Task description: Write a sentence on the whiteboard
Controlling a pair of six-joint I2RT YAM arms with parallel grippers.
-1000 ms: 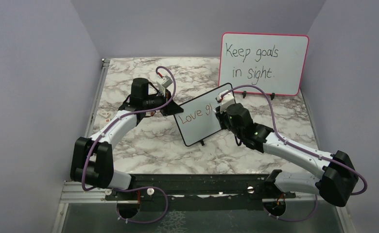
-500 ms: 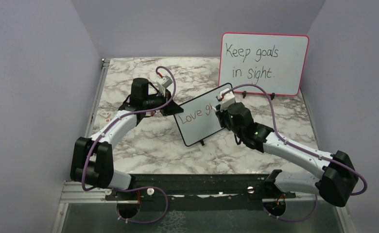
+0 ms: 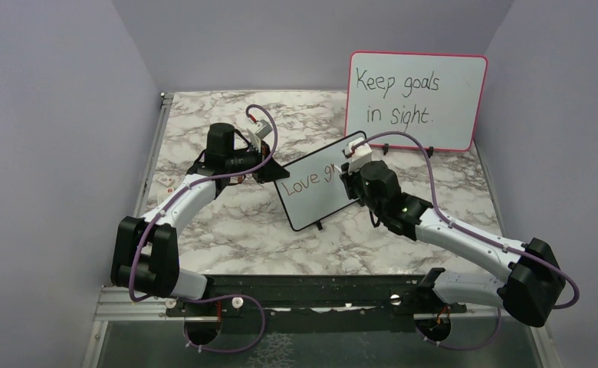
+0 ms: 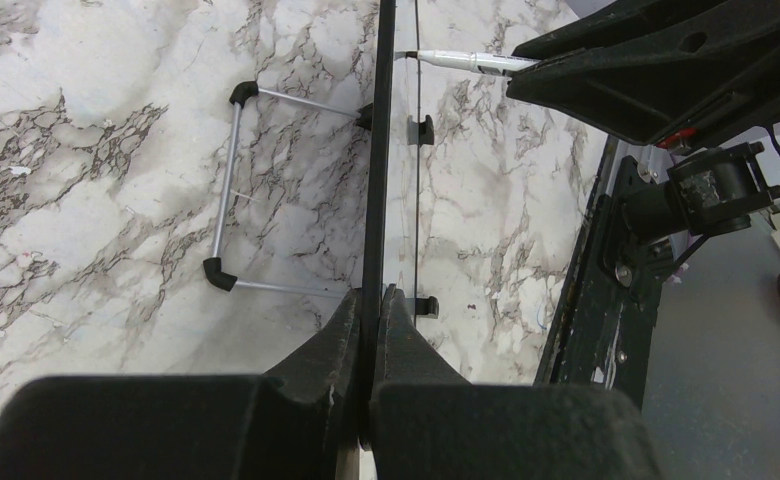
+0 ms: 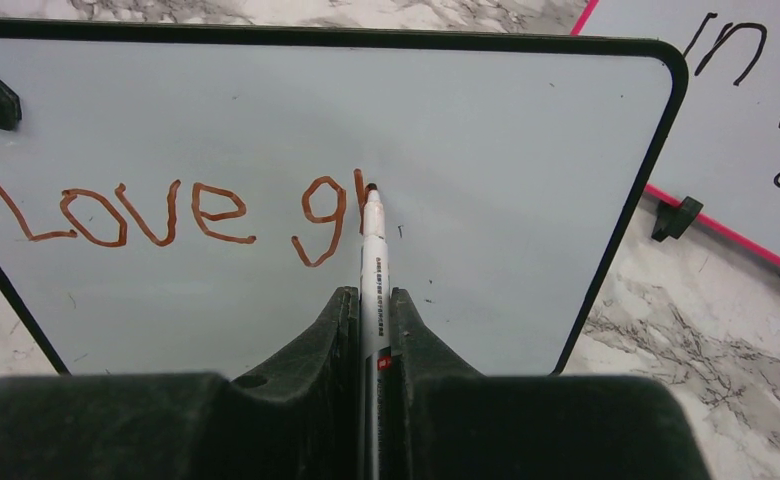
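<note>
Where: the whiteboard (image 3: 311, 201) stands on the table (image 3: 227, 222), just in front of the pink-framed board (image 3: 415, 100).
Hold: the left gripper (image 4: 371, 305) pinches the whiteboard's edge, and the right gripper (image 5: 371, 310) is clamped on a marker (image 5: 372, 255) whose tip touches the whiteboard.
Done: the sentence (image 5: 166, 215) reads "Love g" plus one stroke.
Left: most of it, I'd say, from the rest of the second word onward.

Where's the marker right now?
In the right wrist view the marker stands at bottom centre, clamped in the right gripper, its tip on the whiteboard at the right end of the unfinished sentence.
</note>
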